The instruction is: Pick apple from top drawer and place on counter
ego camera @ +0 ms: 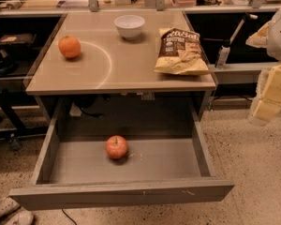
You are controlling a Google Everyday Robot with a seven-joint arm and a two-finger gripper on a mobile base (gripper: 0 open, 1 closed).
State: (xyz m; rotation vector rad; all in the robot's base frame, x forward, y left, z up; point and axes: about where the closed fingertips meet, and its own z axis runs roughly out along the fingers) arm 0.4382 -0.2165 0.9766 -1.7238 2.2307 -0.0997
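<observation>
One apple (116, 147), orange (69, 47), bowl (129, 26), right-edge tool (270, 93)

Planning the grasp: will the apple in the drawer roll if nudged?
Probably: the apple is round and sits loose on the flat floor of the top drawer, touching no wall. Likely firm, with smooth skin that may slip. The gripper is at the right edge.
</observation>
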